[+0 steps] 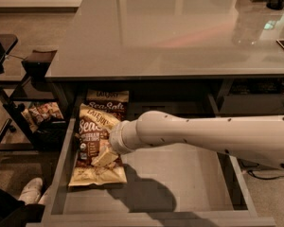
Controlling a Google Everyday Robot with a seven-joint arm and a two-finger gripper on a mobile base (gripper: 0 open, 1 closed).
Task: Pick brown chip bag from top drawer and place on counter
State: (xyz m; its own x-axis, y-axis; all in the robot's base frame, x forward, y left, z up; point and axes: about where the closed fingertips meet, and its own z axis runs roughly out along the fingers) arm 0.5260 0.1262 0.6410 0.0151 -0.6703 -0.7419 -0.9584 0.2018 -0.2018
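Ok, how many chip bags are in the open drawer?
2. The brown chip bag lies left in the top drawer, under the gripper; a second bag sits behind it, partly beneath the counter. More may be hidden there.

White arm [203,134], cream tool [105,159] at tip

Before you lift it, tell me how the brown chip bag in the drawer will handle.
The brown chip bag looks crinkled and puffy, so it is probably light and likely to flex, not stay stiff. Its smooth film may slip, and the chips could crush under a squeeze. The gripper sits on its lower middle, in the drawer.
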